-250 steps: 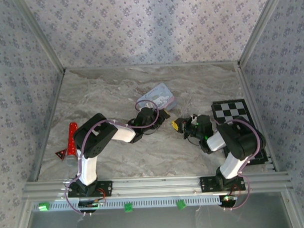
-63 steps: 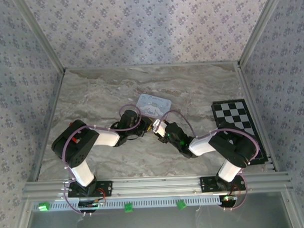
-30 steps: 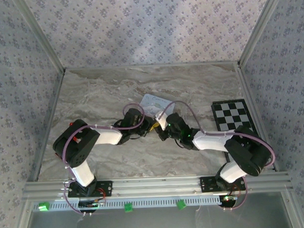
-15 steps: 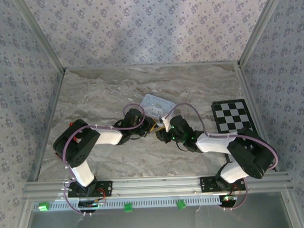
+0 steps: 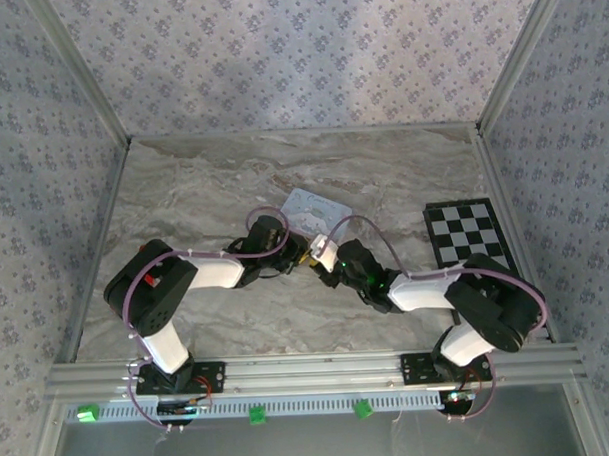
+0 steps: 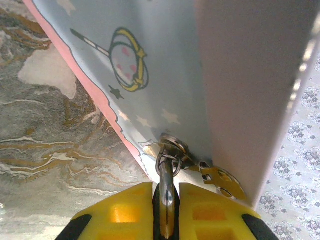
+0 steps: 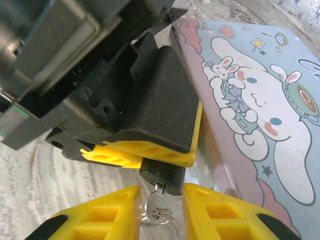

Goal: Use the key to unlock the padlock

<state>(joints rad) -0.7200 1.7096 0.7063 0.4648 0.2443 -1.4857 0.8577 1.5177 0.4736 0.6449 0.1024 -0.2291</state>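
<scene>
Yellow pads of my left gripper [image 6: 166,202] clamp the padlock [image 7: 161,178], which sits low centre in the right wrist view, just beside the tin [image 7: 250,100]. The key [image 7: 156,206] sits in its keyhole. My right gripper [image 7: 161,196] stands parted either side of the key, seemingly not touching it.
</scene>
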